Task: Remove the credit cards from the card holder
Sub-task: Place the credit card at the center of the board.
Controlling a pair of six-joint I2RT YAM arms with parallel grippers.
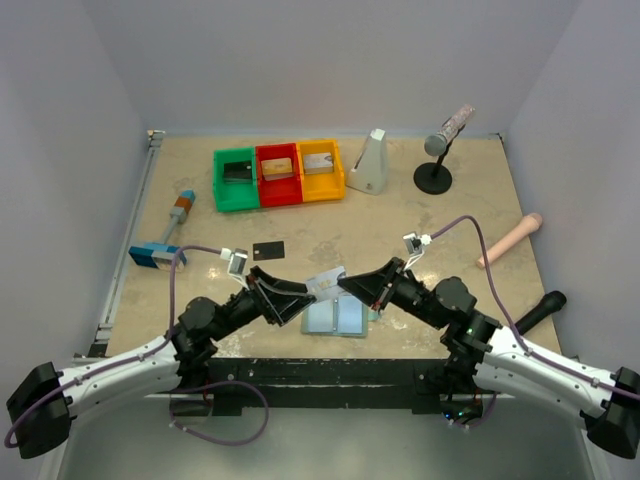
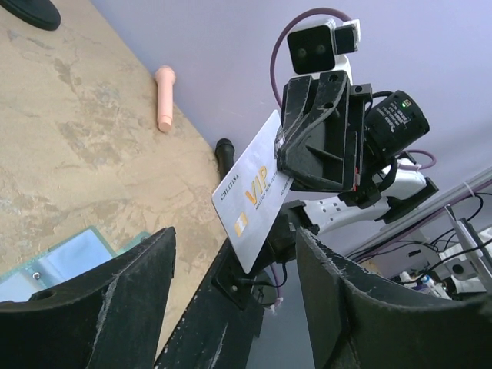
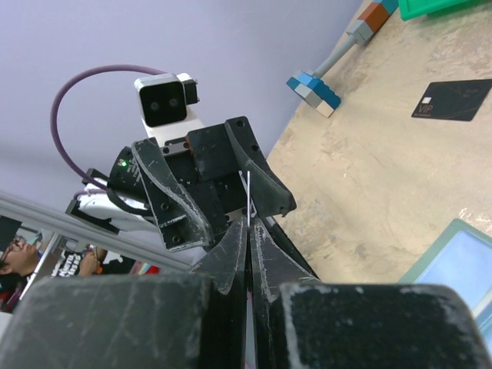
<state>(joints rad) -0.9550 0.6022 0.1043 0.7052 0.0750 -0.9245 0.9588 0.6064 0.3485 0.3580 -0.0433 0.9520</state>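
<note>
The right gripper (image 1: 344, 284) pinches the silver card (image 2: 250, 200) high above the open card holder (image 1: 336, 319) on the tabletop (image 1: 450, 215). The left gripper (image 1: 308, 292) gapes wide, its fingers (image 2: 123, 300) flanking the card without touching it. A black card (image 1: 268, 249) lies nearby.

Gold "VIP" and a small word, roughly "CRLTINA", are printed on the silver-grey card (image 2: 252, 196); a faint "VIP" is seen on the black card (image 3: 452, 100).
</note>
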